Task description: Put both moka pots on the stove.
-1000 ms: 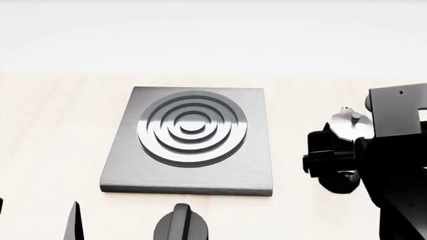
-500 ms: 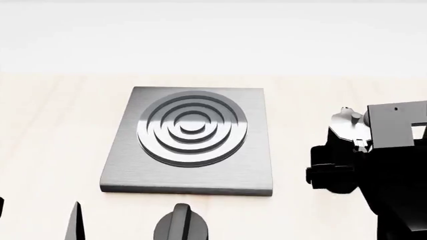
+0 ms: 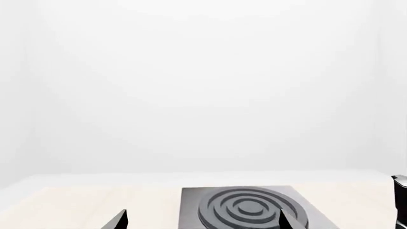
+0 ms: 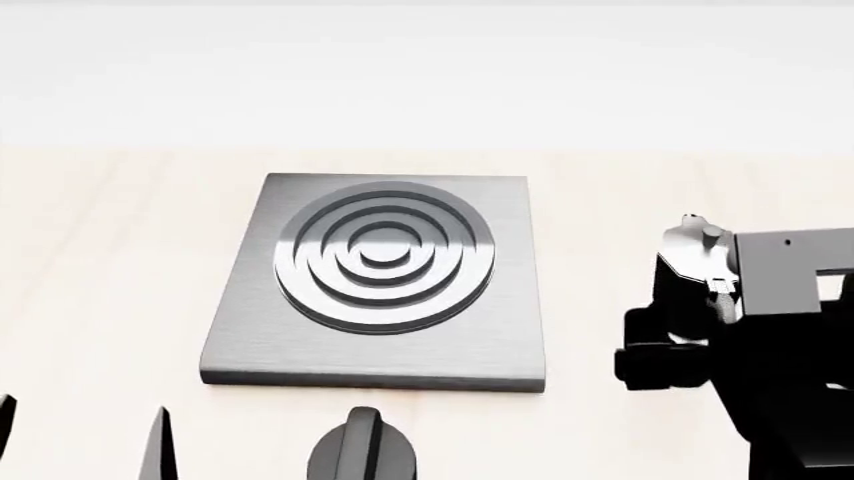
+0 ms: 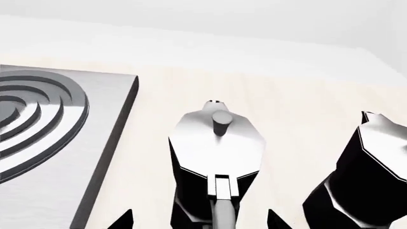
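- My right pincer [image 5: 200, 218] is spread, tips either side of the near moka pot [image 5: 215, 157], not pinching it.
- Black round knob [image 4: 362, 447] sits at the table's [image 4: 107, 280] near edge.
- My left pincer [image 4: 83, 445] is spread, holding nothing.
- Second moka pot [image 5: 365, 179] stands just beside the first.
- Stove [image 4: 387, 275] lies mid-table, burner bare; both pots stand on the table right of it.

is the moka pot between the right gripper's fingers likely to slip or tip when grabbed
The moka pot looks glossy and faceted, so flat fingertips may slide unless they sit on flat faces. It is tall with a narrow waist, so a sideways nudge could probably tip it. It appears rigid; it shouldn't deform.
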Controlling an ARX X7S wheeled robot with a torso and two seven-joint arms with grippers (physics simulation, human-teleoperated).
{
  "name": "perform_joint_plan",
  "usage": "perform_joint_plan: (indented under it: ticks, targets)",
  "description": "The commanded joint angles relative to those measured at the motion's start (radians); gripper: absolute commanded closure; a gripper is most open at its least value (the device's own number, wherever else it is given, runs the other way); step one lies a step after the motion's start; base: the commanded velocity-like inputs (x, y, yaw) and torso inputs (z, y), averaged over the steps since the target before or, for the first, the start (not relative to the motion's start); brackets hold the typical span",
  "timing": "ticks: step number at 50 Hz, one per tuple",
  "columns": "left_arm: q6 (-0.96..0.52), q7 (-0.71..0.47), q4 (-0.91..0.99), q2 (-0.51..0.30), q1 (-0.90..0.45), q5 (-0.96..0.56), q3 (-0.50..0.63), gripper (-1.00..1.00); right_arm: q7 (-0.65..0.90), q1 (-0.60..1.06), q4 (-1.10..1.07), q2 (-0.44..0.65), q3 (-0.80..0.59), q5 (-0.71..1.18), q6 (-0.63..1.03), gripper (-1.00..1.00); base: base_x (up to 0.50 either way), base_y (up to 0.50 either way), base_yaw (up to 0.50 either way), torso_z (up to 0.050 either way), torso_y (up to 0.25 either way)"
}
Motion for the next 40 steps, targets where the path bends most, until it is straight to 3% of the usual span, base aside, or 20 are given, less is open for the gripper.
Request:
perform_joint_plan:
  ticks: [1,40]
  targets:
    - [0.003,-0.001,-0.006,-0.001,-0.002,0.002,0.008,-1.0,-0.018,0.006,0.078,-0.012,-0.007,-0.016,-0.052,-1.0,0.0,0.0,0.0,0.0,0.0]
    - [0.013,-0.006,-0.021,-0.005,-0.007,0.005,0.031,-1.0,-0.101,0.074,0.41,-0.062,-0.041,-0.077,-0.241,-1.0,0.0,0.0,0.0,0.0,0.0]
